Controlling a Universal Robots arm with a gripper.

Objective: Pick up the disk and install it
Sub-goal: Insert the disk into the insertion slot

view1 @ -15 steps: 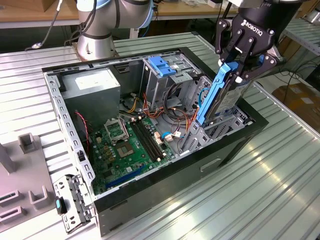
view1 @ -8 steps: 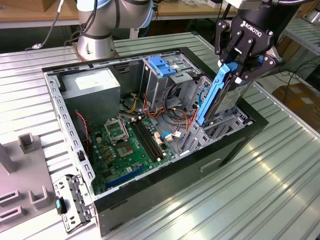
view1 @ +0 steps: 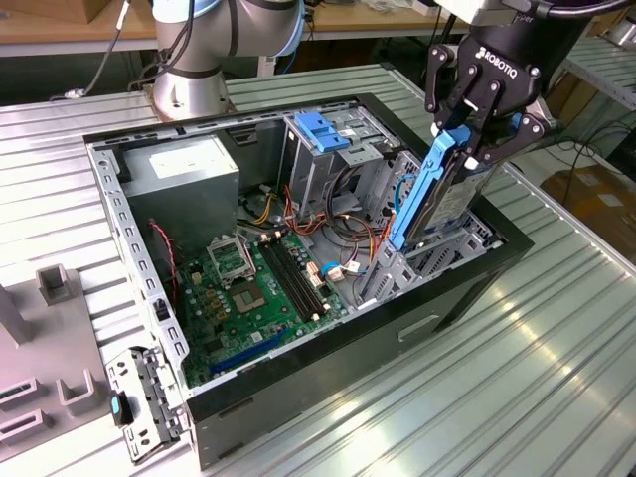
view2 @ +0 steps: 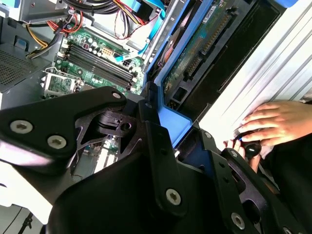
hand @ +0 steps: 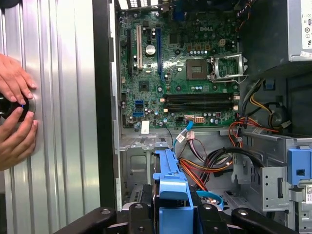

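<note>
The disk (view1: 444, 195), a flat grey drive with bright blue rails, hangs steeply tilted over the drive bay at the exterior view's right side of the open computer case (view1: 328, 383). Its lower end dips among the bay's metal brackets. My gripper (view1: 479, 147) is shut on the disk's upper end, one black finger on each side. In the second wrist view the disk's (view2: 204, 46) green circuit board and blue rail run away from my gripper (view2: 183, 141) into the case. In the first wrist view the disk's (hand: 170, 178) blue rail edge stands just ahead of my gripper (hand: 170, 217).
Inside the case lie the motherboard (view1: 253, 288), a grey power supply (view1: 189, 174), orange and red cables (view1: 348, 214) and a metal drive cage with a blue latch (view1: 320, 129). A person's hands (hand: 14, 114) rest on the ribbed table beside the case. Grey fixtures (view1: 60, 388) stand at the exterior view's left.
</note>
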